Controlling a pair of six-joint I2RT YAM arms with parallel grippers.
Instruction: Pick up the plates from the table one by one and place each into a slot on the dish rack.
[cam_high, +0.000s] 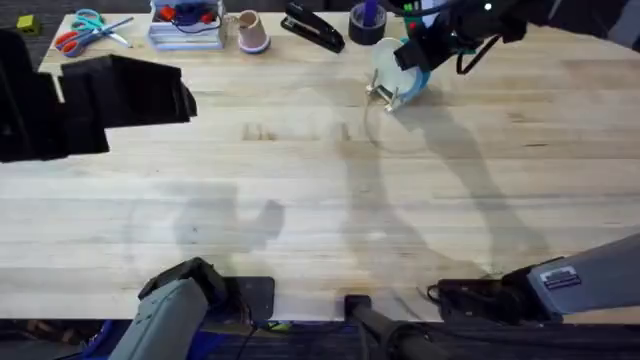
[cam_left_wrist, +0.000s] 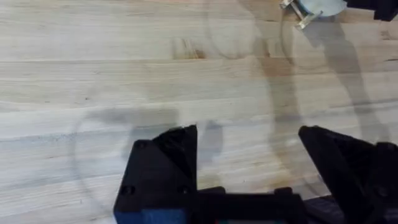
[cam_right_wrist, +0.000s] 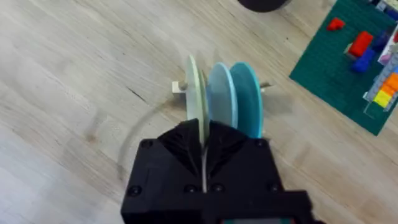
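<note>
Yellow-green plate (cam_right_wrist: 194, 93) upright between right fingers (cam_right_wrist: 186, 146).

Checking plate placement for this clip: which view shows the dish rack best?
The right wrist view: the dish rack sits close, with a pale yellow-green plate and light blue plates upright in it, the right gripper shut on the pale one. Overhead shows it small, partly behind the arm; left wrist shows one corner.

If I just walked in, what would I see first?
You'd spot the right gripper at the far side of the table, pinching a pale plate standing on edge in the dish rack. Two blue plates stand right beside it. Nearer you, the left gripper hangs open over bare wood.
</note>
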